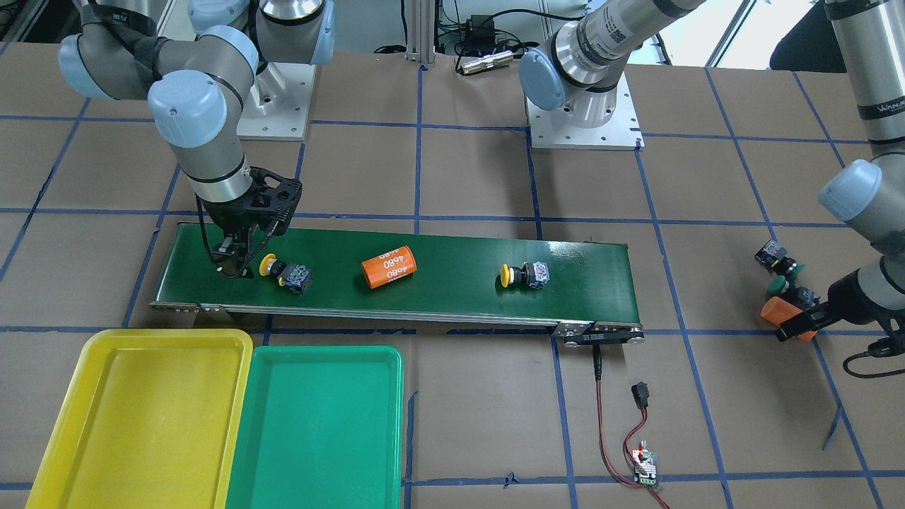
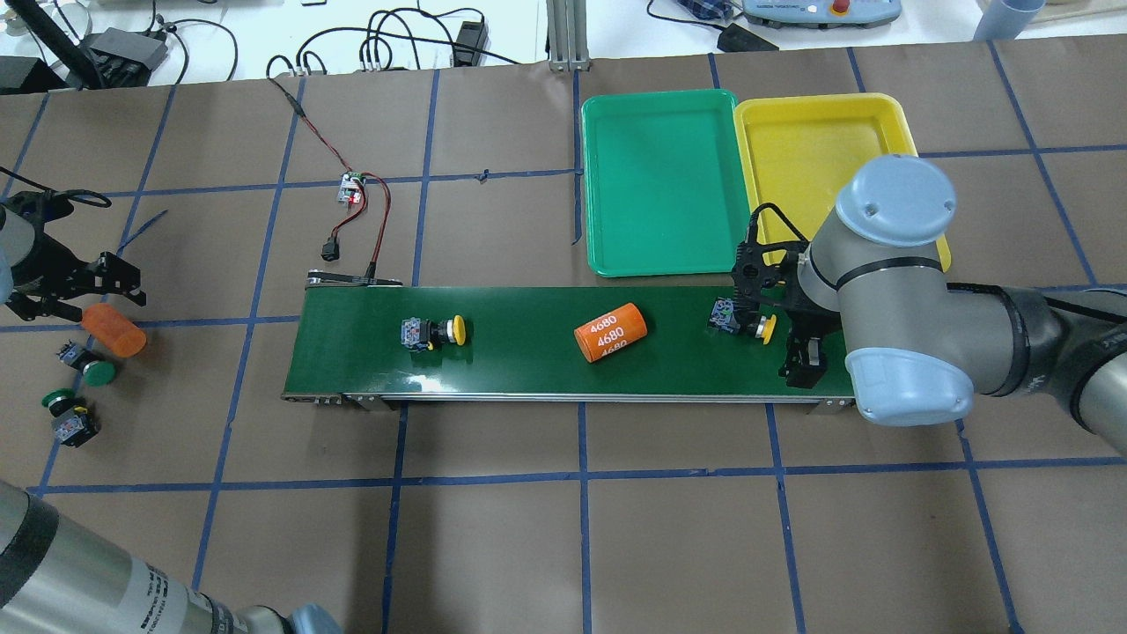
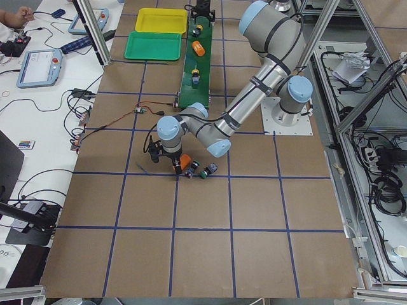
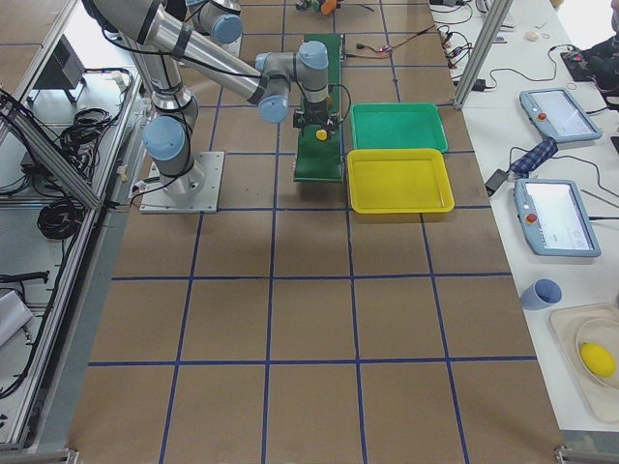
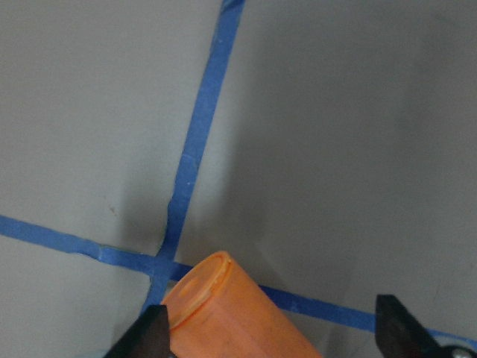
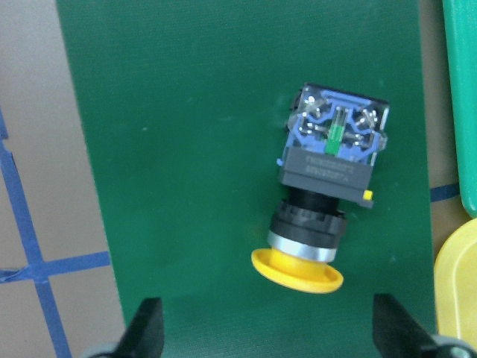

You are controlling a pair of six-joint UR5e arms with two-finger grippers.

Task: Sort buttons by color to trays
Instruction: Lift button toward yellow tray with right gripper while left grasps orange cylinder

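1. Brown paper crossed by blue tape lines covered the table (image 2: 493, 546), and a long dark-green conveyor belt (image 2: 528, 361) lay across its middle.
2. The green tray (image 2: 660, 176) and the yellow tray (image 2: 819, 150) sat side by side with their rims touching, on the table just beyond the belt at the robot's right.
3. The right gripper (image 6: 272, 335) hung over the belt's right end with its fingers spread wide and nothing between them.
4. One yellow button (image 6: 328, 209) lay on its side on the belt just ahead of those fingertips. Its cap pointed toward the gripper and its blue-topped body pointed away.
5. The second yellow button (image 2: 431, 332) lay on its side near the belt's opposite end, well apart from the first.
6. An orange cylinder marked 4680 (image 2: 611, 332) rested on the belt between the two yellow buttons.
7. The left gripper (image 5: 272, 332) was off the belt, low over the table at the robot's left, and its fingers were also wide apart.
8. The end of a second orange cylinder (image 5: 231, 306) sat between those fingers. A clear gap showed on one side, so it was not clamped.
9. One green button (image 2: 88, 365) and another green button (image 2: 66, 414) lay on the bare paper just beside that cylinder, far from both trays.
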